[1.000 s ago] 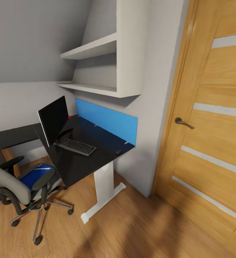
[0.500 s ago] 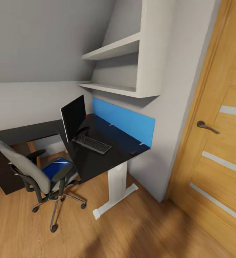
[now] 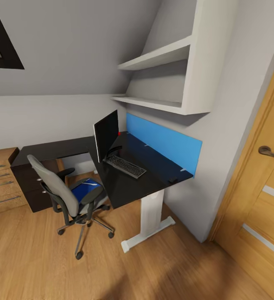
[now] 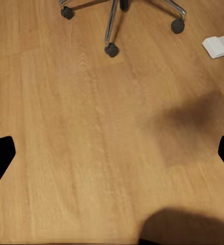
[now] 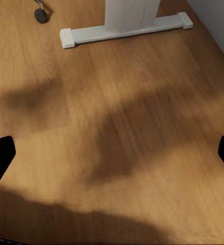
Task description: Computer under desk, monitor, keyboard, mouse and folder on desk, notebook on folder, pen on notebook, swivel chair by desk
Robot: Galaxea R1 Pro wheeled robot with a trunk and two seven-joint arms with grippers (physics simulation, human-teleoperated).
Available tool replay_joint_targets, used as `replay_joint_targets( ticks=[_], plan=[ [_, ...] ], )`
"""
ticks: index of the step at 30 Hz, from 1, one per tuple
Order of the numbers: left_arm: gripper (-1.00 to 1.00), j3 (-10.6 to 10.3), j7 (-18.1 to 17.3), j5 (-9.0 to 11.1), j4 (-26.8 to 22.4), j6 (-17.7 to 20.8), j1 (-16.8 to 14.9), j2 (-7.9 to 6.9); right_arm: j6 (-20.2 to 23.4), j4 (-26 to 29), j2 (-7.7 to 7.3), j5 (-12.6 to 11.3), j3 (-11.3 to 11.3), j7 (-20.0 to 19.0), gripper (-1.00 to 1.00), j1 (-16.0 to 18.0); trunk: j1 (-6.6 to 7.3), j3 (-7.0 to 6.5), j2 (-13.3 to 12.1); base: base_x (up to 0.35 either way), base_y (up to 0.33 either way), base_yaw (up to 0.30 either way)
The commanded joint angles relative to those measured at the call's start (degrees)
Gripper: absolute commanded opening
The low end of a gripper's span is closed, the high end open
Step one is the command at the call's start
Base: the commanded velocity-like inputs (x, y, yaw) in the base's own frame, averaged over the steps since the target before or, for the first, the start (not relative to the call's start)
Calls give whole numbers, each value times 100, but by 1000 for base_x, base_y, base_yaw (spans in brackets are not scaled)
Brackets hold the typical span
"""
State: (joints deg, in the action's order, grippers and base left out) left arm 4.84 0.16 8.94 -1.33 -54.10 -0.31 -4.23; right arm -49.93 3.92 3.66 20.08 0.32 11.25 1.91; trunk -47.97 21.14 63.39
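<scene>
On the grey swivel chair (image 3: 68, 192) left of the black desk (image 3: 128, 183), a flat, bright blue folder (image 3: 85, 190) lies: likely light and stiff, best pinched at an edge; both grippers gape open.

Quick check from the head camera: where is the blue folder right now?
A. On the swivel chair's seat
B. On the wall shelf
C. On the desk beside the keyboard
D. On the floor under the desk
A: the blue folder lies on the seat of the swivel chair, beside the desk.
</scene>
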Motion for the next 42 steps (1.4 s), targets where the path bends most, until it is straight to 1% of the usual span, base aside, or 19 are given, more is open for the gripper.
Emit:
replay_joint_targets(
  ticks=[1, 9, 42],
  plan=[
    [100, 43, 2, -33, 3, -13, -4, 1, 61, 3, 2, 57, 3, 60, 100, 3, 0, 6, 3, 0, 0, 287],
    [100, 43, -5, -33, 2, -21, -1, 0, 170, 12, 4, 62, 4, 62, 100, 3, 0, 6, 3, 0, 0, 287],
    [100, 34, -7, -33, 1, -22, -3, -2, 176, 13, 10, 66, 11, 62, 100, 3, 0, 6, 3, 0, 8, 287]
  ],
)
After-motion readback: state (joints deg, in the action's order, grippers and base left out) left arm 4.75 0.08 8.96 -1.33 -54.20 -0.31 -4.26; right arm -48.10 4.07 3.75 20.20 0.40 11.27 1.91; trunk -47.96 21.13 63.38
